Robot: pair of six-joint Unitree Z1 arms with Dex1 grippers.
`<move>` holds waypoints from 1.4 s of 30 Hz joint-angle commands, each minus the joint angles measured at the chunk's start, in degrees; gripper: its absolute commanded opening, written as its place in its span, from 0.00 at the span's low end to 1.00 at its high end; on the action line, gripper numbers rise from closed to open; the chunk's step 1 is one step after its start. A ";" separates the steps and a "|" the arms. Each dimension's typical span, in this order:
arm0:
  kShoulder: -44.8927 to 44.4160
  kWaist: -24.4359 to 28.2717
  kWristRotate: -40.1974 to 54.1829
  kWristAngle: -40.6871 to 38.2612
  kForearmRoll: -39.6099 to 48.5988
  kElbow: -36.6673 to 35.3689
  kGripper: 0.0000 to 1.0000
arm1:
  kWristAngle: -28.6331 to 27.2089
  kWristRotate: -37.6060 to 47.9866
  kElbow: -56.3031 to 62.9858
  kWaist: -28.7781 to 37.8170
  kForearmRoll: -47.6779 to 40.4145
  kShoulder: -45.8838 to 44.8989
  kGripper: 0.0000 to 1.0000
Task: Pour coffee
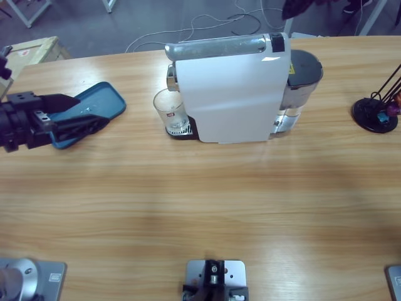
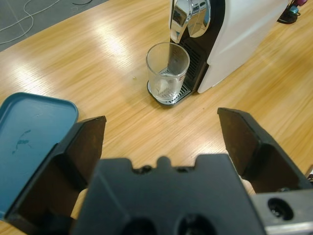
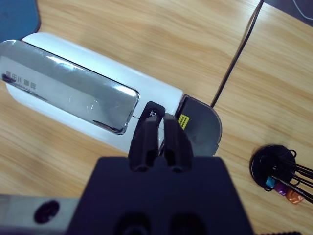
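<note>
coffee machine (image 1: 232, 94): white, chrome top | glass (image 1: 170, 108) empty under spout | left gripper (image 2: 161, 142) wide | right gripper (image 3: 160, 142) closed, empty

Coffee machine (image 1: 233, 91) stood on the table (image 1: 200, 213), near the far edge and a little right of the middle. Glass (image 1: 170, 108) sat upright on the machine's drip grid (image 1: 179, 129), at its left end, under the spout (image 2: 182, 18). Water tank (image 1: 301, 84) was fixed to the machine's right end. Tray (image 1: 94, 110) lay flat toward the table's left edge, well apart from the glass. Capsule stand (image 1: 377, 111) stood by the right edge, apart from the tank. Left gripper (image 1: 78, 123) hung over the tray's near part; right gripper (image 3: 159, 139) hung above the machine's top, over its right end.
</note>
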 commanded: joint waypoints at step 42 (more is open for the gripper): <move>2.32 -0.46 0.11 -1.28 -1.52 2.27 0.99 | 1.90 0.47 1.35 0.76 0.47 5.32 0.00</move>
